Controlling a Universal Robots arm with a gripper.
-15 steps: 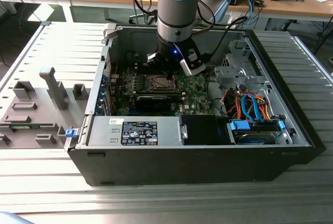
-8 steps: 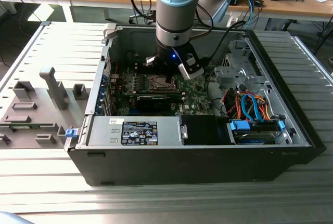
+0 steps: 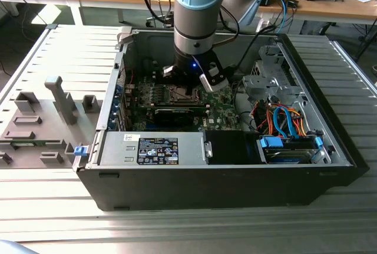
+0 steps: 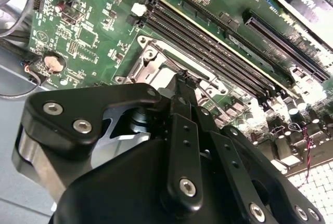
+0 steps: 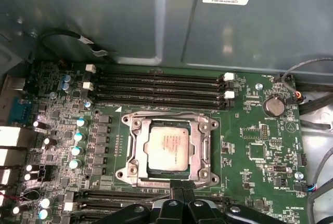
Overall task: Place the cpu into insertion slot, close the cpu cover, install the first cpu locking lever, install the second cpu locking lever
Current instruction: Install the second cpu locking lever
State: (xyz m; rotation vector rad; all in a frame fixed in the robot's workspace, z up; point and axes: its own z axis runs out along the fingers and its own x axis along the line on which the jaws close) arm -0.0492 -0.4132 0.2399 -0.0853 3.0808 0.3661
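the cpu (image 5: 167,147) sits in the slot (image 5: 148,169) with the cover (image 5: 200,143) lying flat around it; thin springy steel, i judge, best pressed at its edge. the claw (image 5: 179,188) hangs just beside the cover's edge, fingers pinched together, holding nothing.

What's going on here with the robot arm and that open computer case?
A robot arm has reached into the open computer case, its gripper shut at the edge of the insertion slot on the green circuit board. The cpu already sits in the slot, and the cpu cover lies closed around it.
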